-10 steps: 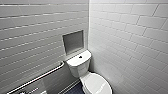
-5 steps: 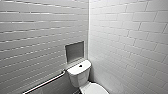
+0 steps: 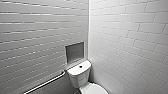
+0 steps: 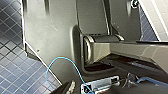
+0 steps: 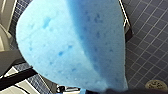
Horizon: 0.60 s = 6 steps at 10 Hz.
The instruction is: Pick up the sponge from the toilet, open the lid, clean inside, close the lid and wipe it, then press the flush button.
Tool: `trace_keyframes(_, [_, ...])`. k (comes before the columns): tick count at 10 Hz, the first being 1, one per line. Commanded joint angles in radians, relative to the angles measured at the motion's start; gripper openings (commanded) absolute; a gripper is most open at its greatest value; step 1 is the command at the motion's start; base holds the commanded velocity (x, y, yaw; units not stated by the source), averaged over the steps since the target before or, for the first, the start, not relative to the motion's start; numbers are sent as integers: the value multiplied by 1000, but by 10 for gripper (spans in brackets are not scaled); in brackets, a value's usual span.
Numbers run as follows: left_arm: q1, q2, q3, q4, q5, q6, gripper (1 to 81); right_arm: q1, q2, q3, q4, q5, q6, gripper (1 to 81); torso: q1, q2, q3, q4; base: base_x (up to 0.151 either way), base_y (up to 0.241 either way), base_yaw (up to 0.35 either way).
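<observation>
The white toilet (image 3: 79,75) stands in the corner at the bottom middle of the head view. Its boxy tank has the dark round flush button (image 3: 80,66) in the centre of its top. Part of the white lid (image 3: 94,89) shows at the frame's lower edge and looks shut. The bright blue sponge (image 5: 70,45) looms large in the right wrist view, bent into a curve, and my right gripper is shut on it. The left wrist view looks at the robot's own dark body above the floor, with nothing held there.
A metal grab bar (image 3: 46,82) runs along the left wall beside the toilet. A grey recess (image 3: 74,52) sits in the wall above the tank. White tiled walls meet in the corner. The floor (image 4: 15,72) has small blue tiles, with a round drain (image 5: 156,85).
The whole head view has shifted, so the camera moved: the toilet now sits lower in the picture. Neither gripper has changed.
</observation>
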Motion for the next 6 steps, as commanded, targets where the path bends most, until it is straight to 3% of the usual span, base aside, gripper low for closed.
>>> trace_keyframes(1, [-50, -2, -1, -9, 61, 1, 811, 58, 28, -20, 49, -163, -28, 10, 0, 0, 0, 0, 0, 0, 0])
trace_keyframes(2, [-56, 1, -1, -11, 61, -2, 811, 74, 46, -32, 112, -221, -115, 10, 0, 0, 0, 0, 0, 0, 0])
trace_keyframes(3, [-54, 0, -1, -12, 61, -5, 811, 90, 52, -31, 266, -221, -327, 10, 0, 0, 0, 0, 0, 0, 0])
trace_keyframes(5, [-51, 1, 1, -15, 61, -5, 811, 114, 48, -29, 556, -224, -677, 10, 0, 0, 0, 0, 0, 0, 0])
trace_keyframes(6, [-51, -3, 1, -29, 59, -5, 811, 122, 48, -32, 666, -230, -779, 10, 0, 0, 0, 0, 0, 0, 0])
